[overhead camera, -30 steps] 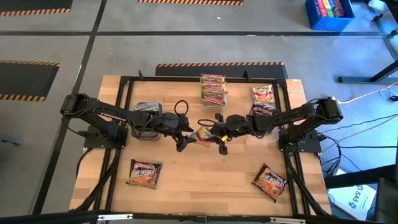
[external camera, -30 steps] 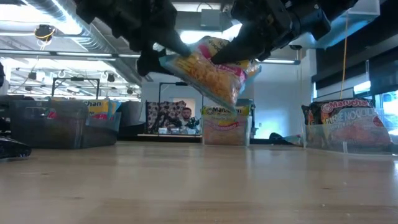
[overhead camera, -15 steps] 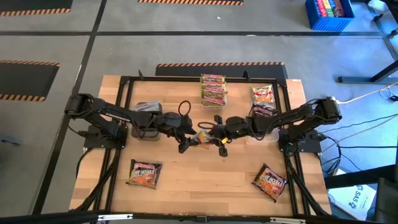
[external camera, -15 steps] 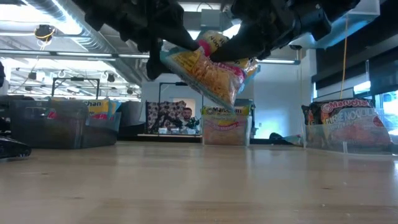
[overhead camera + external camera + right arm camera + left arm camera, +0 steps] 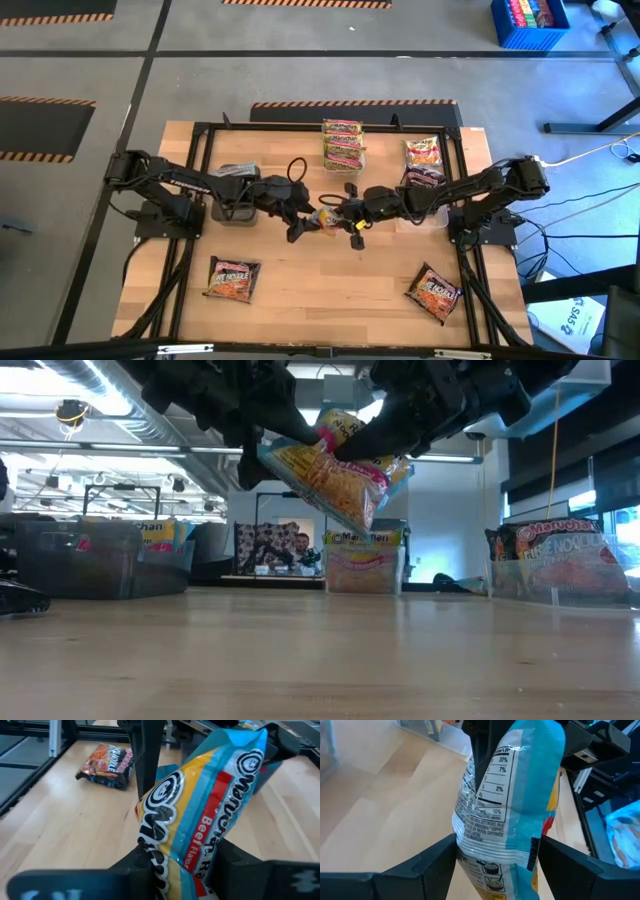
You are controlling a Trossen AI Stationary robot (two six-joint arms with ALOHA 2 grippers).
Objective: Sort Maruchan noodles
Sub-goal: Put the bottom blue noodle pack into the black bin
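Above table centre | noodle packet (image 5: 327, 216) clamped by right pincer (image 5: 343, 212) | left pincer (image 5: 303, 216) wide around it

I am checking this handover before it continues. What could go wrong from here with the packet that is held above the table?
1. The right gripper is shut on the noodle packet, while the open left gripper only straddles its other end. If the right lets go first, the packet may drop to the table.
2. The packet hangs tilted and crumpled, so the left fingers may close on a loose edge and slip.
3. The two grippers are very near; they may collide.
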